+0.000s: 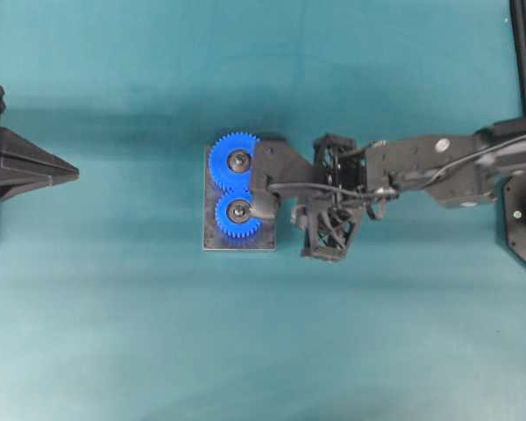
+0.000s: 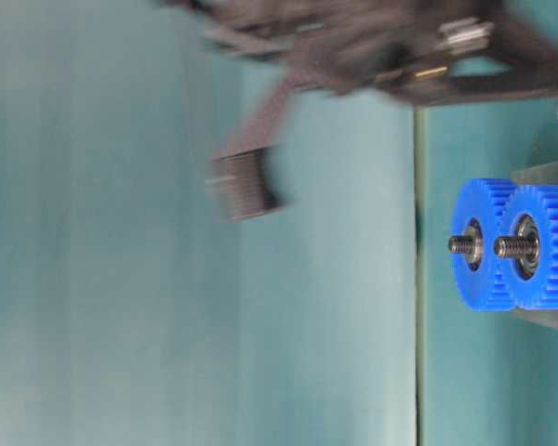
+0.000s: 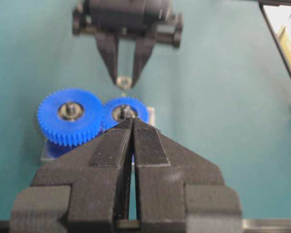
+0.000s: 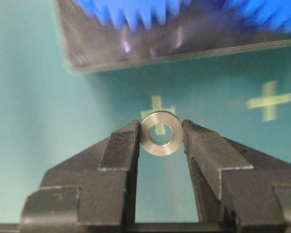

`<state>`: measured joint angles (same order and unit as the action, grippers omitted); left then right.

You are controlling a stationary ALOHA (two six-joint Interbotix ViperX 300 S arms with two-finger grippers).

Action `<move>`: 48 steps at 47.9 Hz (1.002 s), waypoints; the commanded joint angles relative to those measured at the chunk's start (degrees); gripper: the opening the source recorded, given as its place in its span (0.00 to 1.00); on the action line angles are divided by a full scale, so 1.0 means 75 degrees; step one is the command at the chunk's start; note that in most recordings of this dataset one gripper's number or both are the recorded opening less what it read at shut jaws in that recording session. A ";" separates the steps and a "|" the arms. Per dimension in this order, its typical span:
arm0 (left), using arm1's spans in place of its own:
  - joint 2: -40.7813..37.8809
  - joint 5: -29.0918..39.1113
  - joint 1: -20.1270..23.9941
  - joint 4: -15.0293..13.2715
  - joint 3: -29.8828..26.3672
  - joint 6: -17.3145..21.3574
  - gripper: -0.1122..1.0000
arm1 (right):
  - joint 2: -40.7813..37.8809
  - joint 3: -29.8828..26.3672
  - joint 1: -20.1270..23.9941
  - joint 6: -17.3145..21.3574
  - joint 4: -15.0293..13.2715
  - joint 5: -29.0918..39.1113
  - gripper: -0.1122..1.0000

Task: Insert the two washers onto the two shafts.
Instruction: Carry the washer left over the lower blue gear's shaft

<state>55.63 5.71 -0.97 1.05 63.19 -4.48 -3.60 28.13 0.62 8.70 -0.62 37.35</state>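
Right hand (image 4: pixel 161 133) pinches washer (image 4: pixel 160 132) by its edges, mid frame; a bump on the shaft (image 1: pixel 238 210) could pop it out. Left hand (image 3: pixel 132 127) shut, empty.

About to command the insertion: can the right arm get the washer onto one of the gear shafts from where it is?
Probably yes. The right gripper holds the washer by its rim, bore unobstructed. Both shafts stand bare above the blue gears, and the left gripper sits well off to the side.

- A teal tabletop (image 1: pixel 114 333) spans the scene, evenly lit.
- Pale yellow cross marks (image 4: pixel 270 101) sit on it.
- A teal backdrop (image 2: pixel 93 279) rises behind.
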 commanded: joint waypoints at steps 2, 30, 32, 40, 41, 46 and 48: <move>-0.0035 -0.0047 0.0000 0.0023 -0.0187 -0.0012 0.11 | 0.0305 -0.0715 0.0035 0.0000 -0.0094 0.0328 0.39; 0.0117 -0.0035 0.0000 0.0023 -0.0199 0.0000 0.11 | -0.0738 -0.2309 0.0105 -0.0480 -0.0129 0.0680 0.39; 0.0129 -0.0023 0.0000 0.0023 -0.0199 0.0000 0.11 | -0.0785 -0.2320 0.0094 -0.0504 -0.0141 0.0656 0.39; 0.0082 0.0199 0.0000 0.0023 -0.0234 0.0000 0.11 | -0.0949 -0.2402 0.0094 -0.0527 -0.0129 0.0680 0.39; 0.0094 0.0211 0.0000 0.0023 -0.0234 0.0000 0.11 | -0.0961 -0.2402 0.0094 -0.0527 -0.0129 0.0680 0.39; 0.0105 0.0223 0.0000 0.0023 -0.0234 0.0000 0.11 | -0.1008 -0.2391 0.0094 -0.0527 -0.0141 0.0680 0.39; 0.0117 0.0234 0.0000 0.0023 -0.0223 0.0000 0.11 | -0.1031 -0.2391 0.0094 -0.0527 -0.0129 0.0680 0.39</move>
<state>56.69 7.65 -0.97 1.05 63.19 -4.48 -12.30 11.43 1.14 5.27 -1.49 42.63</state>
